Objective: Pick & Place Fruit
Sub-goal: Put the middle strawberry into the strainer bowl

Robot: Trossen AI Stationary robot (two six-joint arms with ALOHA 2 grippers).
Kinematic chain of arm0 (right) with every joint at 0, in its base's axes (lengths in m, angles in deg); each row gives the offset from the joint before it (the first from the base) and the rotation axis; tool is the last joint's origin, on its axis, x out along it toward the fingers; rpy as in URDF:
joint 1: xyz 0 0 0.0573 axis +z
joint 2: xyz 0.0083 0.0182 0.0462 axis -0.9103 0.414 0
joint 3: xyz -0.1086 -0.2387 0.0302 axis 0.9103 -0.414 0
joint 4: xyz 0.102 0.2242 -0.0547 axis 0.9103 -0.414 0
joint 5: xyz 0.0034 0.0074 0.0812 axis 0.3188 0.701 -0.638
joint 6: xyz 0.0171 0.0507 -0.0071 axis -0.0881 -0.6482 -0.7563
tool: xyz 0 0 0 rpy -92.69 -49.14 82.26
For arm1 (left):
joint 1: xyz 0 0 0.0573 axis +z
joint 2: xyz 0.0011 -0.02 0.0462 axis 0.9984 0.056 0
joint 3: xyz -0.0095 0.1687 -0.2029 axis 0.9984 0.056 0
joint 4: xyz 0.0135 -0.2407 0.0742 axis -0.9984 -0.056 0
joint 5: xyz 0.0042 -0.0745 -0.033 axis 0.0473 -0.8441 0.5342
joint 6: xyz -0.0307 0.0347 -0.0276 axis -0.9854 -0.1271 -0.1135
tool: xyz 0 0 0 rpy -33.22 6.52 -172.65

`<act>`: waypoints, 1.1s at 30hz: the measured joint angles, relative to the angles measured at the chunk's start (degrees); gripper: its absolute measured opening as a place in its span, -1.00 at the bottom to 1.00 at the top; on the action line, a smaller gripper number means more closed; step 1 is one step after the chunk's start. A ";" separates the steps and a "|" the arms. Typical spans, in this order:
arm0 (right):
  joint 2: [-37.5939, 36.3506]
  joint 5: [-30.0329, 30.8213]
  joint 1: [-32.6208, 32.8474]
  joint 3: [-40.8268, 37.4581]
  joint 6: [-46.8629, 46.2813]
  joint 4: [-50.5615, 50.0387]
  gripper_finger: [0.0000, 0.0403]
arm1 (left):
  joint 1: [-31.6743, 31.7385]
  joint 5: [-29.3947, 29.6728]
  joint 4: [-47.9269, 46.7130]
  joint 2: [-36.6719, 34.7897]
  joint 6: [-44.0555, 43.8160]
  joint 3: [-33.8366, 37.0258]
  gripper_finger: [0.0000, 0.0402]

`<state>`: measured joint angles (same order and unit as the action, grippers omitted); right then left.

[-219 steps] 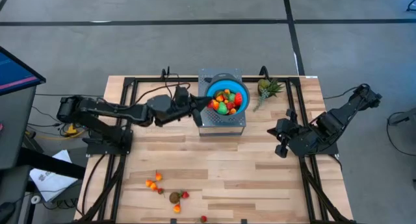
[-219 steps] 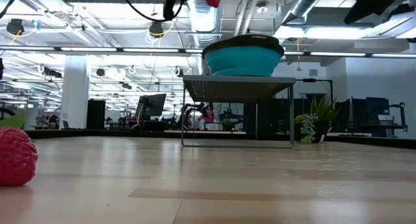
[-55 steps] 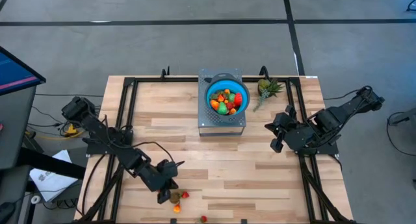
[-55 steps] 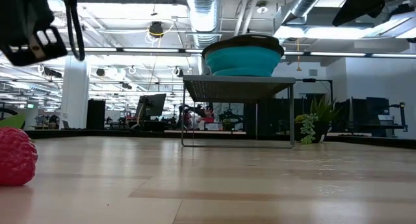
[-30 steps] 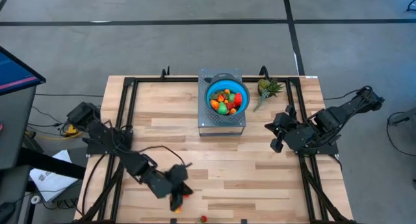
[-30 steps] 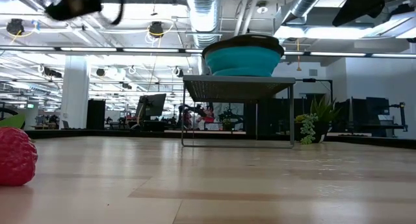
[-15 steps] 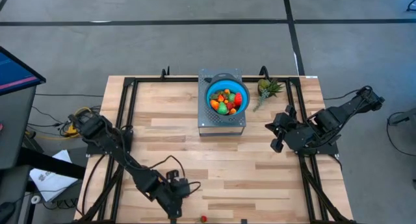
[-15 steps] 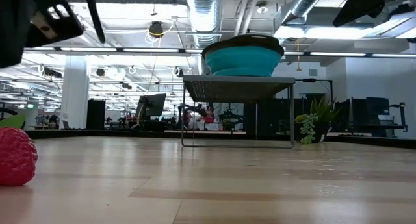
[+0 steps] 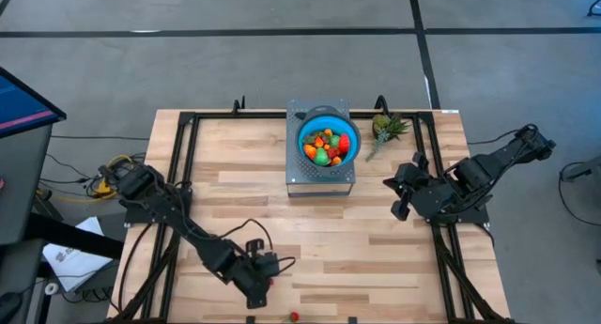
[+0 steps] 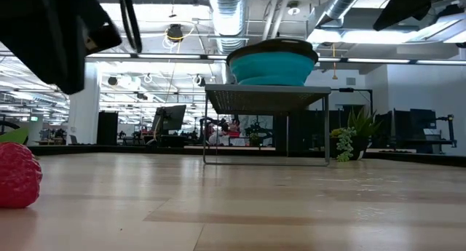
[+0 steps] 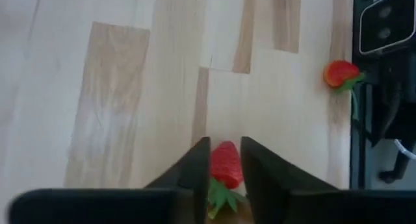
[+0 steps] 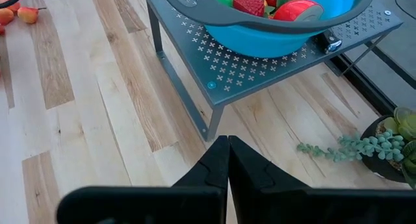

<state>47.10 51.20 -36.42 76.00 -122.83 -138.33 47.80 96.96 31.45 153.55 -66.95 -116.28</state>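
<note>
Wooden slats form the table (image 9: 376,258), ringed by a black frame. Left gripper (image 9: 260,282) sits low at the near edge, its fingers (image 11: 195,169) slightly parted with 1 red strawberry (image 11: 225,163) between them; whether they touch it cannot be told. Another strawberry (image 11: 340,73) lies apart near the frame, and it rests at the table's near edge in the low view. Blue bowl (image 9: 328,141), full of fruit (image 9: 324,146), stands on a perforated grey stand (image 12: 260,65) at the far centre. Just beside it sits a small potted plant (image 9: 385,129). Right gripper (image 9: 402,194) waits at the right side, fingers pressed together, holding nothing.
</note>
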 joint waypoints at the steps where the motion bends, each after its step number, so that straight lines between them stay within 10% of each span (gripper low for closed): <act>1: 0.00 0.00 0.00 0.00 0.00 -0.28 -1.00 | 0.06 -0.09 0.00 0.00 0.89 0.00 -0.55; 16: 0.02 0.00 0.00 0.00 -0.07 -3.04 -1.00 | 0.89 -2.58 -0.15 -0.09 6.49 0.06 0.60; 33: 0.00 0.00 0.00 0.00 -0.07 -3.02 -1.00 | 0.82 -3.17 3.82 -0.13 6.49 5.35 0.55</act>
<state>47.10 51.20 -36.42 76.00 -122.90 -141.34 48.62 93.79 35.27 153.42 -60.47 -110.93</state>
